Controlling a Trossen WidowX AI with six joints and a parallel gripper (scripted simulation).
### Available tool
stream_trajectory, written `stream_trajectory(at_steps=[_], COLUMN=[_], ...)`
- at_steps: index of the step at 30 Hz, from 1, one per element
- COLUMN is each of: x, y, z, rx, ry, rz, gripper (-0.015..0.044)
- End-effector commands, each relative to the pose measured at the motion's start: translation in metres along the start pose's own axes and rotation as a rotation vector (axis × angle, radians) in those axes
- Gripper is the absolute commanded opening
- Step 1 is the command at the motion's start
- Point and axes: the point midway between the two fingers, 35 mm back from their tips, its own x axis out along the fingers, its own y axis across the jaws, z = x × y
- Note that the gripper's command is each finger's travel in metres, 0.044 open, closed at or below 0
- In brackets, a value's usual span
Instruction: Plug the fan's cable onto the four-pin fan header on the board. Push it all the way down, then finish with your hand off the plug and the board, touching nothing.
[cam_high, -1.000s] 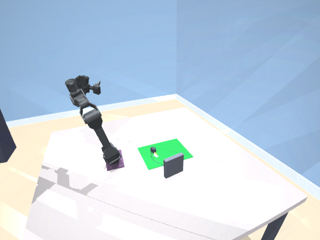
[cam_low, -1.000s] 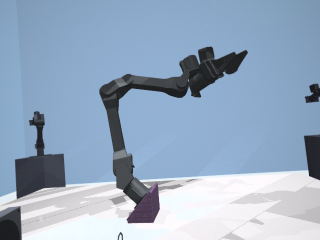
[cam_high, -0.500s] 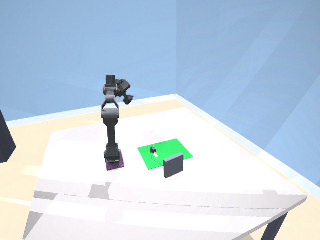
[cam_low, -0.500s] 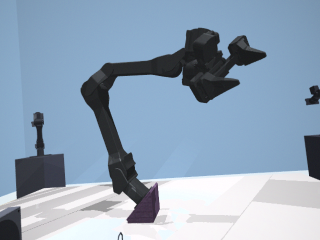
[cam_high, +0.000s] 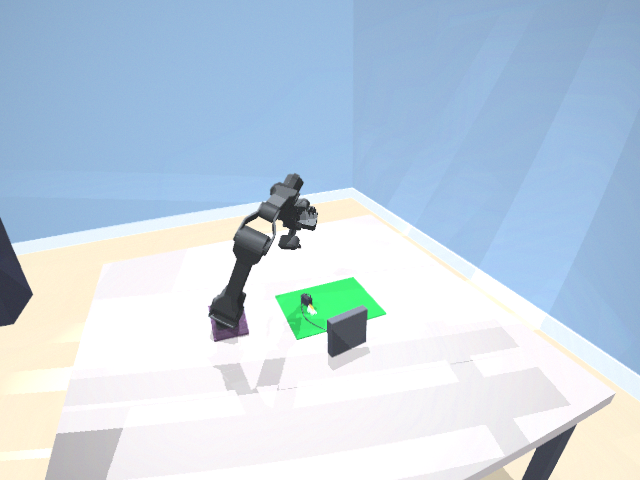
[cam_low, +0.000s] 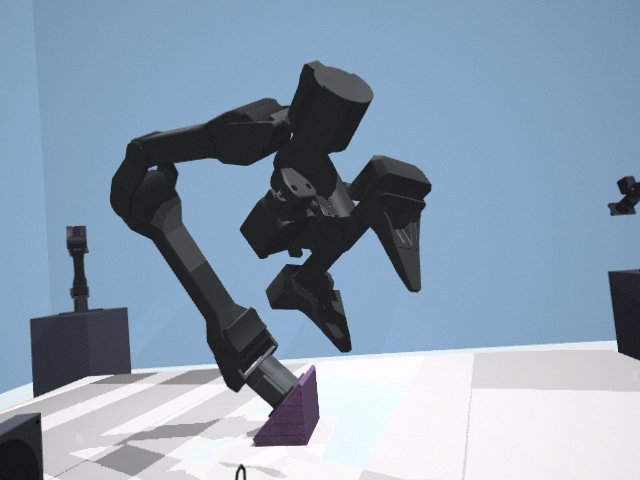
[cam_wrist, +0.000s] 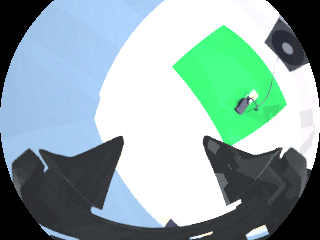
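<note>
The green board (cam_high: 356, 299) (cam_wrist: 220, 65) lies flat on the table. A small dark plug (cam_high: 306, 299) (cam_wrist: 242, 106) is at the board's near-arm part, at the end of the fan's thin cable (cam_high: 311, 322) (cam_wrist: 271, 85). A small white and yellow part (cam_high: 311, 311) (cam_wrist: 253, 95) is right beside it; whether this is the header, and whether the plug is seated, I cannot tell. My gripper (cam_high: 303, 233) (cam_low: 381, 320) (cam_wrist: 163, 137) is open and empty, high above the table and apart from plug and board.
The dark square fan (cam_high: 347, 331) (cam_wrist: 279, 44) stands upright by the board's edge. It is partly visible at the left edge of the exterior view. The arm's purple wedge base (cam_high: 231, 333) (cam_low: 289, 423) is beside the board. Other arms on dark pedestals (cam_low: 80, 346) stand in the background.
</note>
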Motion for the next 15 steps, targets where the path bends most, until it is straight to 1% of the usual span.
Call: stream_trajectory(at_steps=[1,7,9,15], x=[0.018,0.019,0.018,0.018], y=[-0.063,-0.135,-0.141,-0.141], z=[0.034,0.059,0.060,0.060], rx=[0.253,0.558,0.587,0.587], ry=[0.108,0.194,0.199,0.199], rz=[-0.233,-0.524,-0.552,-0.552], gripper=[0.0440,0.0440,0.0440,0.0440])
